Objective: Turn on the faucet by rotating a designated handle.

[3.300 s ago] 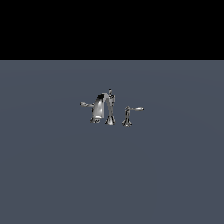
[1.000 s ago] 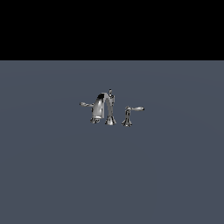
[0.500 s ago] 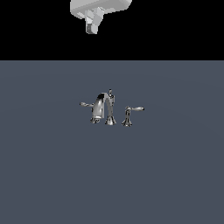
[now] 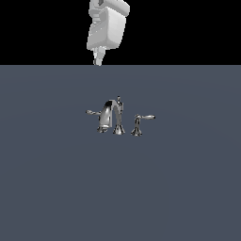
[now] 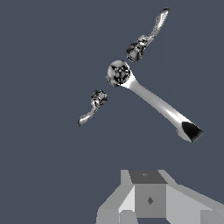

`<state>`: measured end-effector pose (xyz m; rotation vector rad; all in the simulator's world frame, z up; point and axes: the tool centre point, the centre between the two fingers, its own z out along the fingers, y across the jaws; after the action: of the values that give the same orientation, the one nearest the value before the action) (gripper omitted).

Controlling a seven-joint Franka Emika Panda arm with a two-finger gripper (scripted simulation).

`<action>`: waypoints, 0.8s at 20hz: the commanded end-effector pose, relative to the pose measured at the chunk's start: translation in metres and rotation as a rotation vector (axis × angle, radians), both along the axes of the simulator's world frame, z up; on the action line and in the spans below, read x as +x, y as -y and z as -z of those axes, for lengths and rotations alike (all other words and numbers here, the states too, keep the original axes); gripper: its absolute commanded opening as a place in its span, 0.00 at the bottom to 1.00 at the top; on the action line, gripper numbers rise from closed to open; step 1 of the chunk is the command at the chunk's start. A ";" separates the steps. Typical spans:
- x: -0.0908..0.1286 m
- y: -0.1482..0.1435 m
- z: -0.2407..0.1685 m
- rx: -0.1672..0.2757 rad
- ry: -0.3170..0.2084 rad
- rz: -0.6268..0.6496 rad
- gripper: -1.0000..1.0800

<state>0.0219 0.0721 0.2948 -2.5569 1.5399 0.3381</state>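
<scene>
End effector above faucet, no contact

Handle (image 4: pixel 93 113) sits at the exterior view's left end of the faucet (image 4: pixel 115 118), slim chrome lever, tip pointing left, same side as the spout's downturned mouth. End effector (image 4: pixel 98 60) hangs well above it, apart from everything; fingers look narrow and close, but cannot tell if they are together or apart. Arched spout (image 4: pixel 109 110) next, then thin upright rod (image 4: pixel 119 100) just behind it. Twin lever (image 4: pixel 143 117) on flared pedestal at the right, pointing right. All stand on the grey table (image 4: pixel 56 188). Wrist view looks down on the set.
</scene>
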 end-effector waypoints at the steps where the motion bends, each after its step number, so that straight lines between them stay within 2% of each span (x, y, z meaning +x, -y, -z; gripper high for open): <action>1: 0.014 -0.005 0.019 -0.018 -0.012 0.076 0.00; 9: 0.054 -0.018 0.079 -0.092 -0.034 0.304 0.00; 16: 0.082 -0.030 0.133 -0.169 -0.024 0.490 0.00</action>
<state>0.0980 0.0996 0.1735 -2.2168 2.1571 0.2099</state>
